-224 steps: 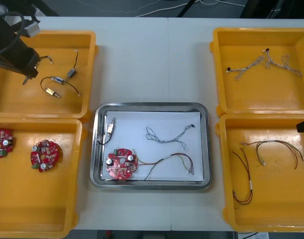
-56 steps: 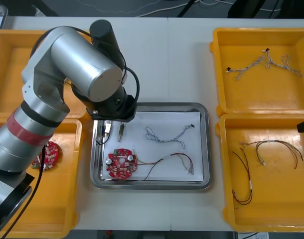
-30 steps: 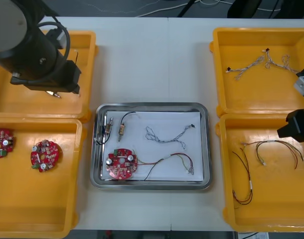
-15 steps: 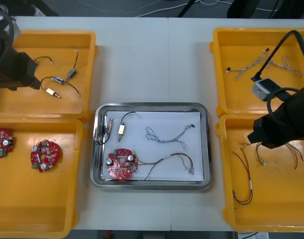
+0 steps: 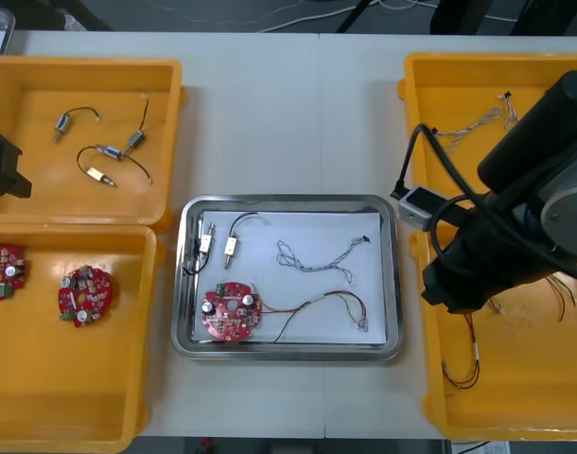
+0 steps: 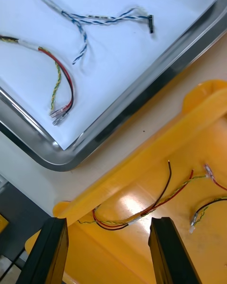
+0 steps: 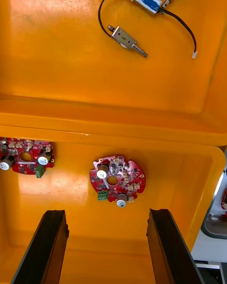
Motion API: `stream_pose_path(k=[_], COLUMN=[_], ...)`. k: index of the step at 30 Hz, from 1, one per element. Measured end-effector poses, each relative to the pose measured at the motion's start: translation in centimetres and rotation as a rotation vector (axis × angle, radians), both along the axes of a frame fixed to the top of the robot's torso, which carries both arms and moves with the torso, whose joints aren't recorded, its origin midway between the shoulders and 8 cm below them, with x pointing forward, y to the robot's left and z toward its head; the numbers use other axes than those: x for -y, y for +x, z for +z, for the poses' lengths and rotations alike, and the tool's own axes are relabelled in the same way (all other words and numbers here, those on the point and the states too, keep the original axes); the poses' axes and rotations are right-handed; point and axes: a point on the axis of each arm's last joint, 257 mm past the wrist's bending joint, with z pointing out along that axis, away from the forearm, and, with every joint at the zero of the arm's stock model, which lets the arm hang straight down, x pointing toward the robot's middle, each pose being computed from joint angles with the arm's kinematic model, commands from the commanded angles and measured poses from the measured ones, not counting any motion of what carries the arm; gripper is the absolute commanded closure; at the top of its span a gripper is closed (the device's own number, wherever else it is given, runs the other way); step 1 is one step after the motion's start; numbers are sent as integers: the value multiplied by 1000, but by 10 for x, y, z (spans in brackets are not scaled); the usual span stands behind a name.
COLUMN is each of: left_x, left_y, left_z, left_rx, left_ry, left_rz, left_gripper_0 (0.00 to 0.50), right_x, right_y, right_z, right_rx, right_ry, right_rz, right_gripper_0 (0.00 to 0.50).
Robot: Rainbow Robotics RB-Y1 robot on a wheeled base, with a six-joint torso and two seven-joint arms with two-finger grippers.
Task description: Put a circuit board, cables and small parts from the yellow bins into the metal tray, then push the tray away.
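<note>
- Our right hand [image 6: 108, 222] hangs over the left wall of the near right bin [image 5: 515, 397], just beside the right rim of the metal tray [image 5: 287, 201]. Its fingers [image 6: 51, 246] stand apart, released, with nothing gripped.
- Under that hand, the right wrist view shows red and yellow cables [image 6: 142, 213] lying loose on the floor of the bin.
- Our left hand [image 7: 106, 215] is at the left edge of the worktop [image 5: 288, 113], above the two left bins. It is likewise released and holds nothing.
- The tray sits in the middle of the worktop, between the bins, and is white inside.
- In the tray's near left corner lies a circuit board [image 5: 231, 311]. A red and yellow cable [image 5: 331, 305] runs from beside it toward the right rim.
- Farther back in the tray we see a blue and white cable [image 5: 317, 253]. At the far left corner are two small metal parts [image 5: 229, 248] on black leads.
- The far left bin [image 5: 170, 142] holds more metal parts [image 5: 99, 151] joined by black cables.
- The near left bin [image 5: 80, 397] holds two spare boards [image 5: 85, 295], lying apart from each other.
- The far right bin [image 5: 478, 59] holds pale twisted cables [image 5: 468, 123], partly hidden by the right arm.
</note>
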Motion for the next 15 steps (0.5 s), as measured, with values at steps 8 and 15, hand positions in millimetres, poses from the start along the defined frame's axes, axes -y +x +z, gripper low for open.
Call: stream_pose_path(k=[8,15], left_x=[-19,-25], left_y=[-2,-4], left_z=[1,-6], left_rx=[47,54], left_ry=[-5,37], left_rz=[-29,-126], left_gripper_0=[0,0], right_x=[-33,-67], right_y=[-2,-7], right_z=[-10,-19], right_rx=[42,79], right_ry=[-109,-156], right_rz=[146,257], right_gripper_0=[0,0])
